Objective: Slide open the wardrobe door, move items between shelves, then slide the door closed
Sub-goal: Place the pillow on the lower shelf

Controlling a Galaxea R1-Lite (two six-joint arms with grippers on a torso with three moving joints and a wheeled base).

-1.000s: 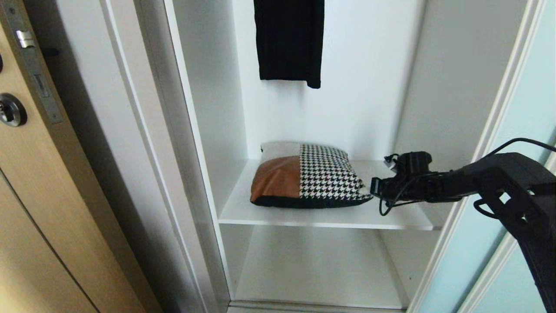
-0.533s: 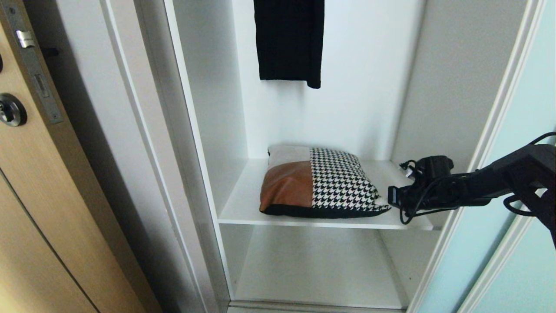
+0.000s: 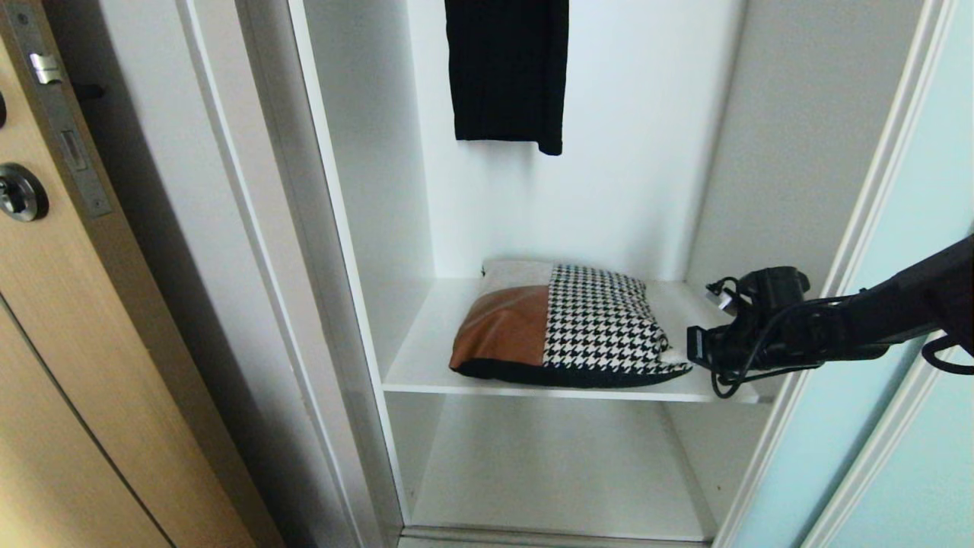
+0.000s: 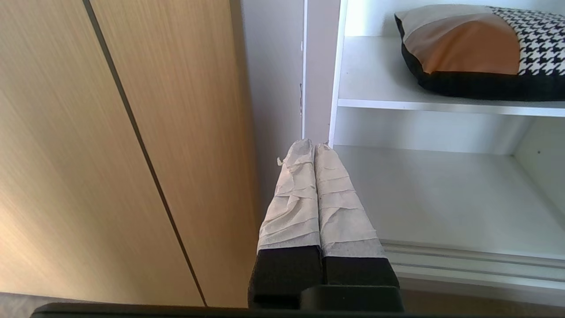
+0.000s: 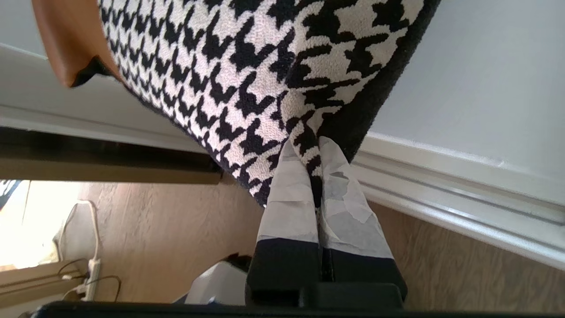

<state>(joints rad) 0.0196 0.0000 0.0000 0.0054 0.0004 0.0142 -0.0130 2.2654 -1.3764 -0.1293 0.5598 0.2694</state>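
The cushion lay on the upper shelf of the opened wardrobe, about the middle of that shelf, its front edge near the shelf's lip and its right corner out past the houndstooth patch. The right gripper reached in level from the right of the cushion, and in the right wrist view its taped fingers were pinched together on that corner of the cushion, fabric caught between them. To carry this step well, the pull would probably need to run straight out over the shelf's front edge, the corner lifted enough that the black underside does not drag, since a grip on one corner lets the rest sag and swing; the lower shelf below looked the likely place to set it down. The sliding wardrobe door stood to the right of the cushion. The left gripper hung low beside the wooden door, left of the cushion, fingers pressed together and holding nothing.
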